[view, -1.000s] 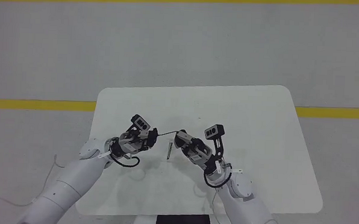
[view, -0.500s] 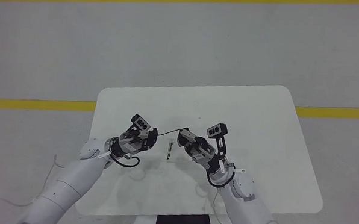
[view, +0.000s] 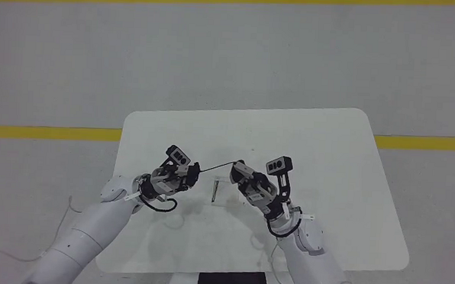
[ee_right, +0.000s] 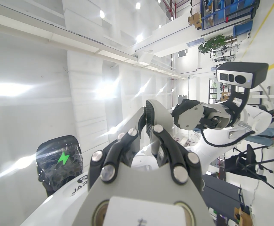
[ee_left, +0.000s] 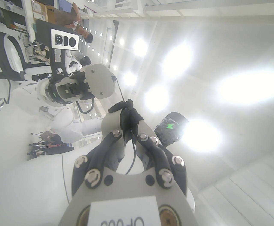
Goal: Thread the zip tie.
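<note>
A thin black zip tie [view: 215, 167] is stretched in the air between my two grippers, above the white table [view: 327, 146]. My left gripper [view: 189, 173] is shut on one end. In the left wrist view, the left gripper [ee_left: 128, 109] pinches a dark bunched part of the zip tie [ee_left: 120, 89], and a strand hangs back between its fingers. My right gripper [view: 237, 170] is shut on the other end; its fingertips [ee_right: 145, 111] are pressed together. The two grippers face each other a short way apart.
A second black zip tie [view: 214, 190] lies flat on the table just below the gap between the grippers. The table has open white surface toward its far and right sides. Its edges are well away from both grippers.
My right gripper has shifted a little to the right, away from the left one, and the tie between them now runs longer and straighter. The left arm has stayed put.
</note>
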Controlling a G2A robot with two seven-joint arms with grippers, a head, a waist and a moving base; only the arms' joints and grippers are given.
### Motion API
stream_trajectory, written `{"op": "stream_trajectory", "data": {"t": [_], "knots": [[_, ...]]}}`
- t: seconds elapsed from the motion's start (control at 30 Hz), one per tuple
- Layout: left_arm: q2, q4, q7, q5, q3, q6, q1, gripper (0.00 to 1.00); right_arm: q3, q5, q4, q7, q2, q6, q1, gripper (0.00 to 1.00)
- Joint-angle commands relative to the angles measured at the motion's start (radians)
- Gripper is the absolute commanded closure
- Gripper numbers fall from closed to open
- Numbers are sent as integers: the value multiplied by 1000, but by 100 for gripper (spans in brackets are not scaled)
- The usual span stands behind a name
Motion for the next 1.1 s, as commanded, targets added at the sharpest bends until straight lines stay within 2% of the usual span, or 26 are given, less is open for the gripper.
{"op": "stream_trajectory", "data": {"t": [0.0,0.3,0.43,0.67,0.77,0.8,0.83,0.87,1.07], "knots": [[0,0,0,0,0,0,0,100,5,3,1,6,-4,0,-2,100],[0,0,0,0,0,0,0,100,32,10,5,26,-22,0,-11,100],[0,0,0,0,0,0,0,100,75,16,-16,31,-26,0,-23,100],[0,0,0,0,0,0,0,100,188,37,-83,61,-26,0,-72,100],[0,0,0,0,0,0,0,100,209,10,-98,78,-21,1,-93,99],[0,0,0,0,0,0,0,100,207,-17,-105,101,-16,23,-98,80],[0,0,0,0,0,0,0,100,206,-54,-109,120,-11,58,-100,42],[0,0,0,0,0,0,0,100,207,-74,-111,122,-9,71,-101,0],[0,0,0,0,0,0,0,100,207,-74,-111,122,-9,71,-101,0]]}}
